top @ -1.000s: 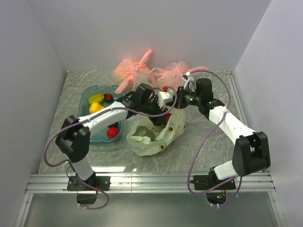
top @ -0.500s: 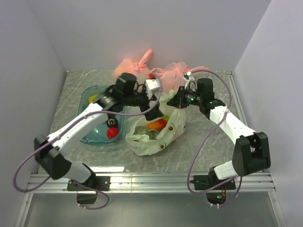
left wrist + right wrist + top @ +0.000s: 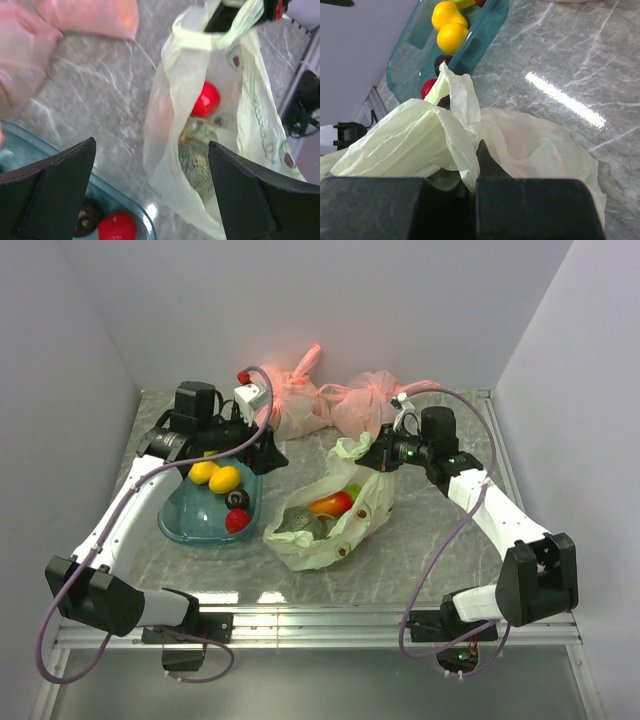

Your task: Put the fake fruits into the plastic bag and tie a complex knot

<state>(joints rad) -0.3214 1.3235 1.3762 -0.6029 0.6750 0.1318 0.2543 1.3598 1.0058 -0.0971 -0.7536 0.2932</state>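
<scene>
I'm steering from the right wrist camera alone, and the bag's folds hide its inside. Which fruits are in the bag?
Observer: The left wrist view looks into the plastic bag. A red fruit and a bumpy green fruit lie in it.
Operator: Where is the left gripper, and is it carrying anything?
Observer: From above, the left gripper hangs open and empty, over the gap between the teal tub and the bag.
Operator: Which way does the bag's mouth face?
Observer: The right gripper lifts the far rim, so the mouth gapes upward and toward the tub.
</scene>
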